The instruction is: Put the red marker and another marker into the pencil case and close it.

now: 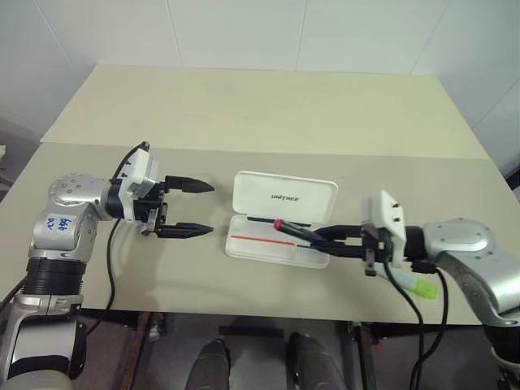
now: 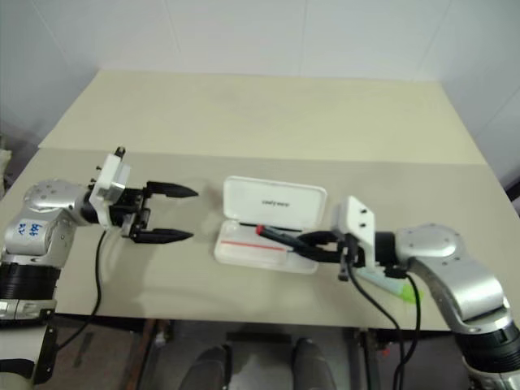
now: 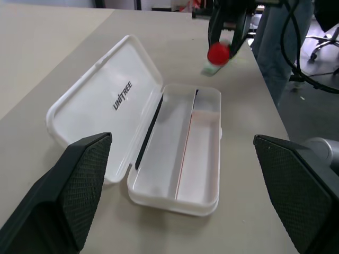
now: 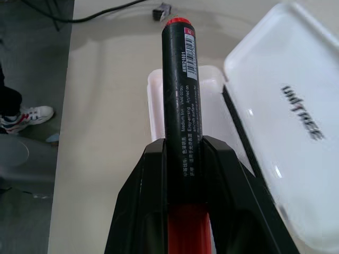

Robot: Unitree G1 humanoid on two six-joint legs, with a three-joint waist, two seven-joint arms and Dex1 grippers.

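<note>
The white pencil case (image 1: 284, 191) lies open in the middle of the table, with its lid tilted back and its tray (image 3: 204, 159) holding nothing. My right gripper (image 1: 318, 237) is shut on the red marker (image 1: 291, 229), and the marker's red end hangs over the tray's middle. The right wrist view shows the marker (image 4: 180, 95) clamped between both fingers. The pale green highlighter (image 1: 423, 287), the other marker, lies on the table near the front edge, under my right forearm. My left gripper (image 1: 210, 209) is open with nothing in it, a little left of the case and pointing at it.
The table's front edge (image 1: 244, 313) runs just below the case. A seam (image 1: 268, 153) crosses the tabletop behind the case. Black cables (image 1: 410, 305) hang from my right wrist over the front edge. A person's shoe (image 4: 26, 115) rests on the floor beside the table.
</note>
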